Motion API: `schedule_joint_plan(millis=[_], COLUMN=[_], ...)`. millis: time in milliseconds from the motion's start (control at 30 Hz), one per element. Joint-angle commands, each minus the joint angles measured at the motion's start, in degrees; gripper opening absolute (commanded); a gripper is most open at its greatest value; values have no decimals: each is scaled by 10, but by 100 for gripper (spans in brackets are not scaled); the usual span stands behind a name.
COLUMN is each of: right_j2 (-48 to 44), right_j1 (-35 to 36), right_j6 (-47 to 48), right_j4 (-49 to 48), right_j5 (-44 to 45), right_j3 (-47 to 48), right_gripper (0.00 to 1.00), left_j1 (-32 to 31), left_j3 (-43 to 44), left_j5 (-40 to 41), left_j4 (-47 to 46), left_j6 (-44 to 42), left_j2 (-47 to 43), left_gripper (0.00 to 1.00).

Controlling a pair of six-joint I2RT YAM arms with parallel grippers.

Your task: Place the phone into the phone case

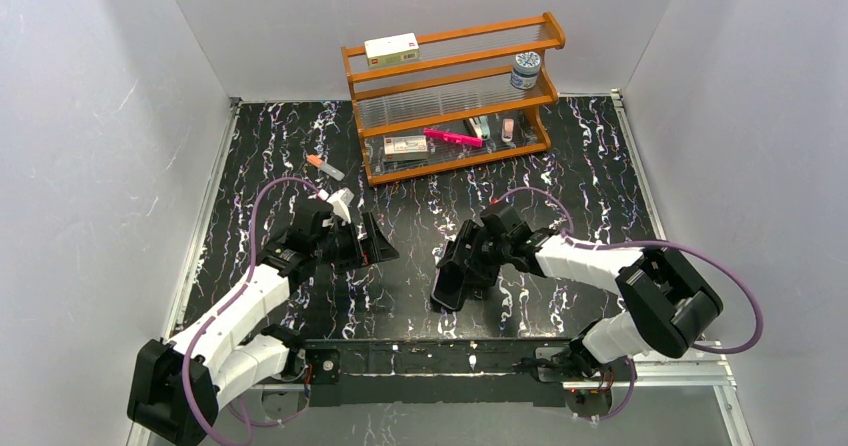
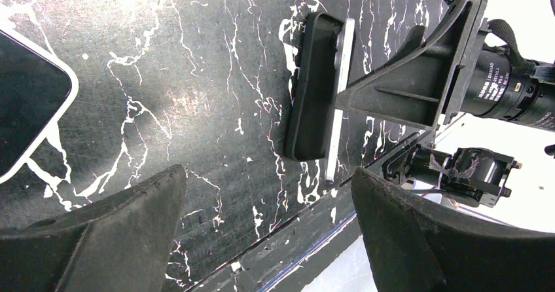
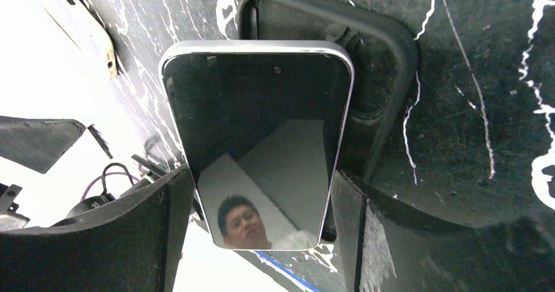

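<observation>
Counter (image 1: 600, 186): black with white veins; phone and case are over its near-centre part.
Right tool (image 3: 262, 194): closed onto the phone's two long edges, phone held between its fingers.
Left tool (image 2: 268, 177): spread wide, holding nothing, over bare counter, apart from the phone.
Phone case (image 3: 386, 66): directly behind the phone, offset so that its rim shows past one corner.
Phone (image 3: 258, 128): screen faces the right wrist camera, back close against the case; cannot tell whether it is seated.
</observation>
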State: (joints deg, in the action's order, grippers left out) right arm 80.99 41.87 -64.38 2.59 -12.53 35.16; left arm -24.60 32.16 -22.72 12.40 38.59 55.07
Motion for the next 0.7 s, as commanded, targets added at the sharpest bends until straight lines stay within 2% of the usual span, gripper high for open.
schedule_joint_plan(millis=[0,200,400,667], right_j2=[12,6,15,-3], right_j1=[2,1,1,2], right_j6=[-1,-8,-5,12], right_j4=[3,33,43,77], right_j5=[35,62,52,48], right_j3=[43,44,42,47], right_gripper=[24,27,36,55], left_j1=[-3,-3,-3,-3], left_j3=[2,10,4,9], left_j5=[6,8,9,10], left_j4=[6,11,11,13], left_j6=[-4,-4,2,4], left_j2=[0,4,-5,-1], left_gripper=[93,92,91,91])
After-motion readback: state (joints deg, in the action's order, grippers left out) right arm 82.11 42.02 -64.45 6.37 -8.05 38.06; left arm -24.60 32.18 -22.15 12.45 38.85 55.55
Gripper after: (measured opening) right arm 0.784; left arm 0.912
